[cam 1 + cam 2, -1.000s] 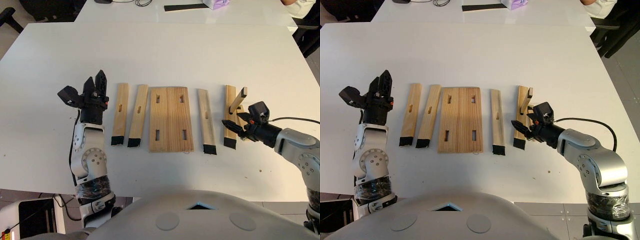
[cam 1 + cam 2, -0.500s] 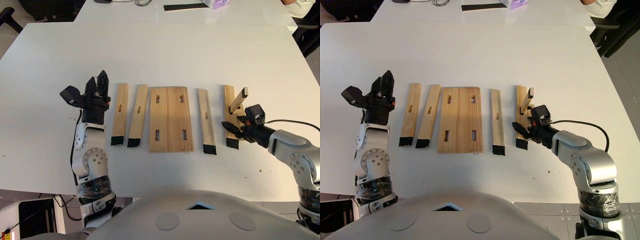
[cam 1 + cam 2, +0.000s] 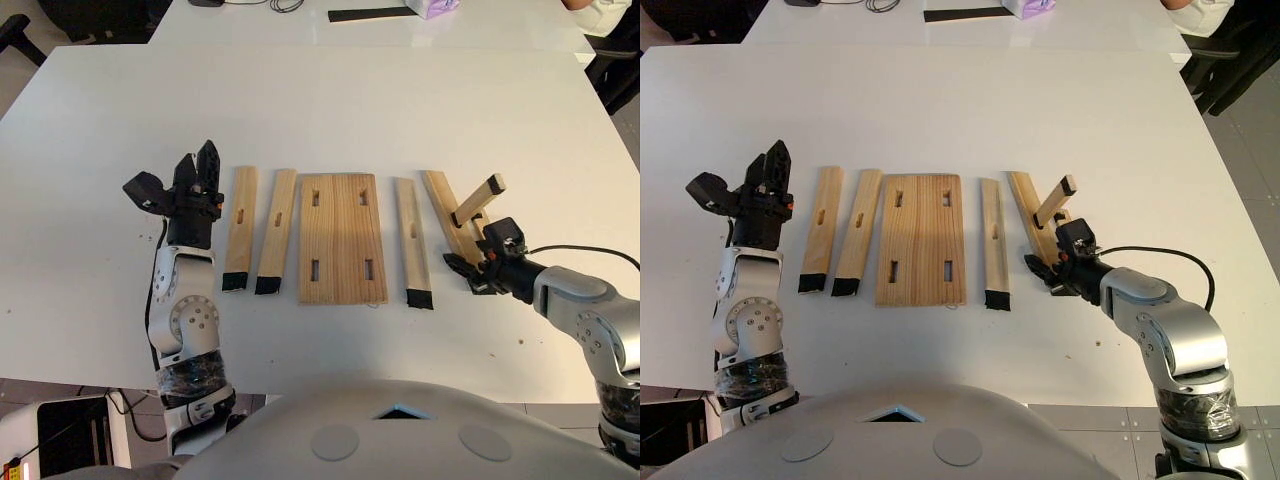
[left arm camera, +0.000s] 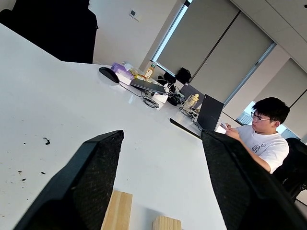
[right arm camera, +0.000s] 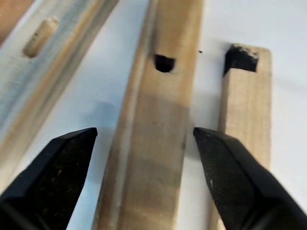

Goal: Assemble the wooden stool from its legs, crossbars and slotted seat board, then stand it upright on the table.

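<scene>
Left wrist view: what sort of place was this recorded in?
Most likely an office or meeting room. A long white table runs toward tall windows with roller blinds. Farther back lie a mouse, cables and what looks like a laptop.

We are making out no legible text, number, brand or sign. The slotted seat board is showing bare wood grain, and the white tabletop is carrying no print. We are seeing one small red-and-yellow sticker on a white unit below the tabletop's near edge, too small to read.
</scene>
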`<state>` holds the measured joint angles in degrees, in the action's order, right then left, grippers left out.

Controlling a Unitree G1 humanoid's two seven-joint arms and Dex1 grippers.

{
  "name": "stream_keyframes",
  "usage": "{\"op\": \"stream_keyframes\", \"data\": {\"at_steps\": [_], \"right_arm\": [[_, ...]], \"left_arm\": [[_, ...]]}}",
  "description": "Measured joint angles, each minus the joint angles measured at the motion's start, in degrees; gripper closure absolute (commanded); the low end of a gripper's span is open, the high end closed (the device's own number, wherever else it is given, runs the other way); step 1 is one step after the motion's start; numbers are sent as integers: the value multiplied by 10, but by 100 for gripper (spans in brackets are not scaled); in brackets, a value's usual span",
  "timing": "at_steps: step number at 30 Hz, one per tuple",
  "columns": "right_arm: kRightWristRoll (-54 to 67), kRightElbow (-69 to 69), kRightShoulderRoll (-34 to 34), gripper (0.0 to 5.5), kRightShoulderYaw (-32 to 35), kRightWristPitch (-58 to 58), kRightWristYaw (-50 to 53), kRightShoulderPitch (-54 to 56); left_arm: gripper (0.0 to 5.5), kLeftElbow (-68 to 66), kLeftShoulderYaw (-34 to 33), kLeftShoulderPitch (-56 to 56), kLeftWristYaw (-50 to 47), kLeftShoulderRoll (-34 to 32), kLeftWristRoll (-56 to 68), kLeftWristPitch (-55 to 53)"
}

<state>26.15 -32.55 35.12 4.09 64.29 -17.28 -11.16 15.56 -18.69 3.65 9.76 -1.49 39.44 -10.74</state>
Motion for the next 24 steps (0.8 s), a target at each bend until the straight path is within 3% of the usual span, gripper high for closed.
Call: {"op": "stream_keyframes", "data": {"at_steps": [10, 16, 24], "right_arm": [[-17, -20, -2, 340, -7, -15, -1, -27], [-27, 4, -20, 342, -12, -45, 3, -9], [54, 160, -160, 343, 110, -56, 58, 260]], "left_arm": [[251, -3, 1, 1, 0, -1, -1, 2], [251, -7, 1, -3, 0, -5, -3, 2], [251, -5, -16, -84, -1, -49, 24, -21]]}}
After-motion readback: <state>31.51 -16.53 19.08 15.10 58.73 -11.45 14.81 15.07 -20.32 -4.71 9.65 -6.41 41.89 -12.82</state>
